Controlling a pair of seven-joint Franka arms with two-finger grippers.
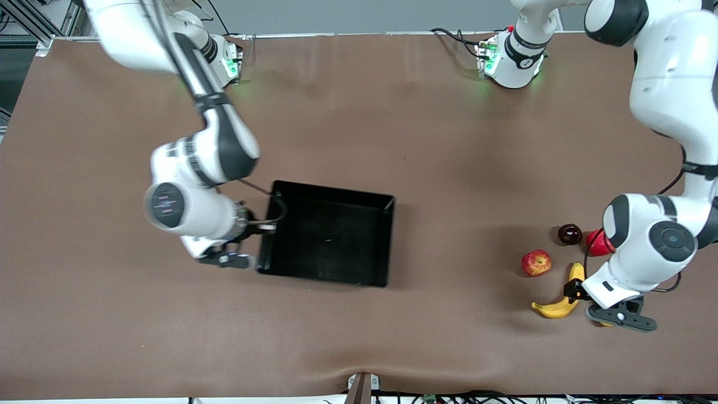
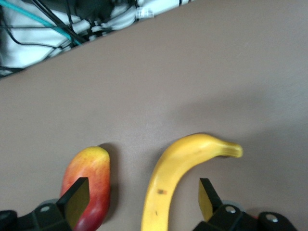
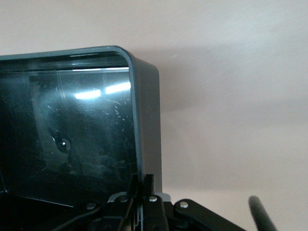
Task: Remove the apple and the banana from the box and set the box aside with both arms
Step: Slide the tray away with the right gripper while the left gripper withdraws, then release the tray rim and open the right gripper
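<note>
The black box (image 1: 322,276) lies mid-table. My right gripper (image 1: 268,227) is shut on its wall at the right arm's end; the right wrist view shows the fingertips (image 3: 144,182) pinching that wall (image 3: 147,120). The yellow banana (image 1: 558,307) lies toward the left arm's end, near the front camera. My left gripper (image 1: 580,294) is well above it and open. In the left wrist view the banana (image 2: 178,183) lies between the spread fingers of the gripper (image 2: 143,192), untouched. The red apple (image 1: 536,262) sits beside the banana, farther from the front camera.
A red-yellow mango (image 2: 89,185) lies next to the banana, by one left finger; in the front view it (image 1: 597,242) is partly hidden by the left arm. A dark purple fruit (image 1: 570,233) sits beside a red fruit behind the apple. The table's front edge is close to the banana.
</note>
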